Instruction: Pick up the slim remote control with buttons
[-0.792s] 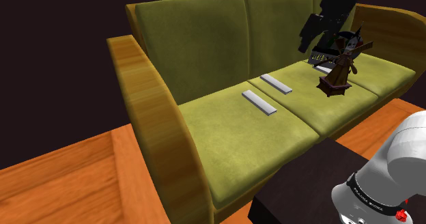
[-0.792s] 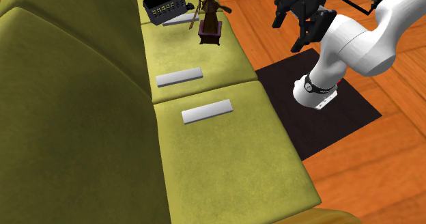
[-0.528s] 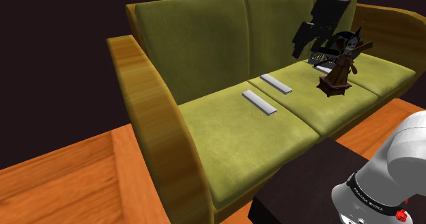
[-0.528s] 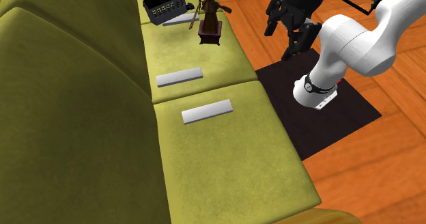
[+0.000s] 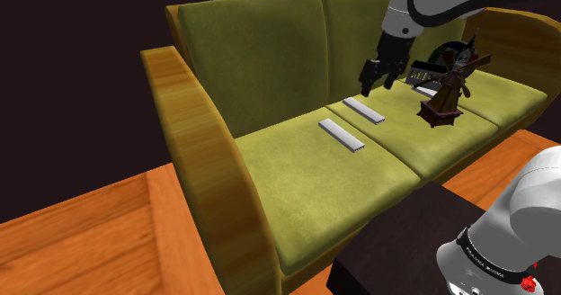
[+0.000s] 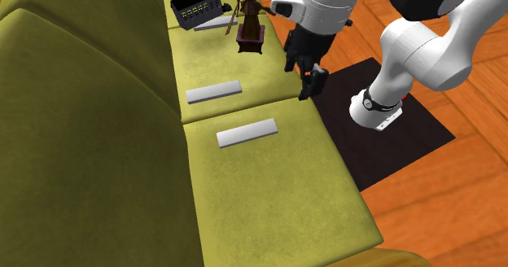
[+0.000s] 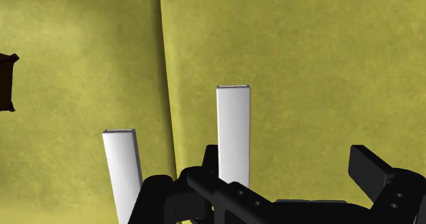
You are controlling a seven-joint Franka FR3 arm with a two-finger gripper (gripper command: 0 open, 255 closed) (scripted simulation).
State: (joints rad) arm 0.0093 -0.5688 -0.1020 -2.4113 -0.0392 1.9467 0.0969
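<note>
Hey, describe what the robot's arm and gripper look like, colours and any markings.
The arm is glossy white, built of rounded tube-like links with dark joints. A black ring near its base carries small white lettering, with a small red mark beside it. The gripper is all black, with two blocky fingers.

The shoulder view looks from beside the stand (image 5: 396,244) across the sofa's (image 5: 297,172) front edge toward its backrest (image 5: 261,50). The second exterior view looks down over that backrest, the opposite way. The wrist view hangs close above the seat (image 7: 307,52). All share the two grey bars (image 5: 342,134).
</note>
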